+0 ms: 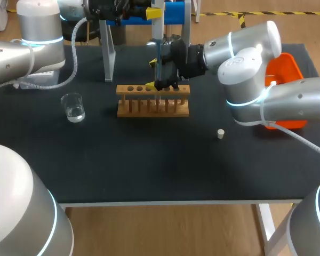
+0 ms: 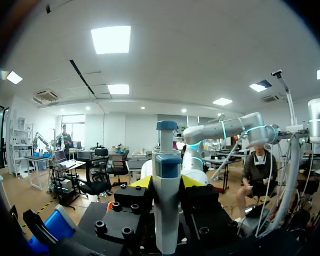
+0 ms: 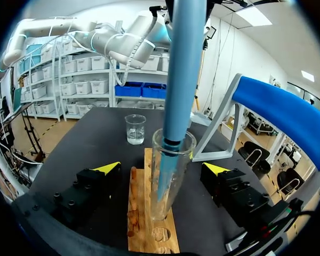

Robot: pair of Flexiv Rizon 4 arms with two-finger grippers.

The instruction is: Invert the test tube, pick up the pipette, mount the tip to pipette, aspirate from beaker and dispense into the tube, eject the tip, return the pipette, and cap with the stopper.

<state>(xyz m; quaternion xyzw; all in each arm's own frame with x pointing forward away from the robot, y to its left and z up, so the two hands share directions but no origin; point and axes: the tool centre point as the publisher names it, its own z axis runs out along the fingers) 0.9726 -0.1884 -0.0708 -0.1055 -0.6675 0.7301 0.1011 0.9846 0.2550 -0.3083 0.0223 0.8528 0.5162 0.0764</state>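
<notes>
The task looks to be at the dispensing step. The test tube [image 3: 168, 197] stands mouth-up in the wooden rack [image 1: 149, 109]. The pipette [image 3: 184, 69] is off its stand and carries a tip, which reaches down inside the tube. So inverting, pick-up and tip mounting appear done, and aspiration is probably done too. Finishing the dispense, ejecting the tip, returning the pipette and capping are left. The left pincer [image 2: 166, 181] is clamped on the pipette's body, holding it upright above the rack. The right pincer [image 3: 162, 168] sits at the rack with its fingers spread wide. The tube rises between them, but neither yellow tip touches it. Whether any liquid has reached the bottom of the tube cannot be made out. On the table [image 1: 149, 165], the beaker [image 1: 73, 106] stands at 9 o'clock from the rack, well apart from it, with a shallow layer of clear liquid. The small white stopper [image 1: 221, 133] lies alone at about 4 o'clock from the rack, not yet on the tube. An orange bin [image 1: 290, 66] sits at about 2 o'clock near the table's edge, and its contents are hidden.
</notes>
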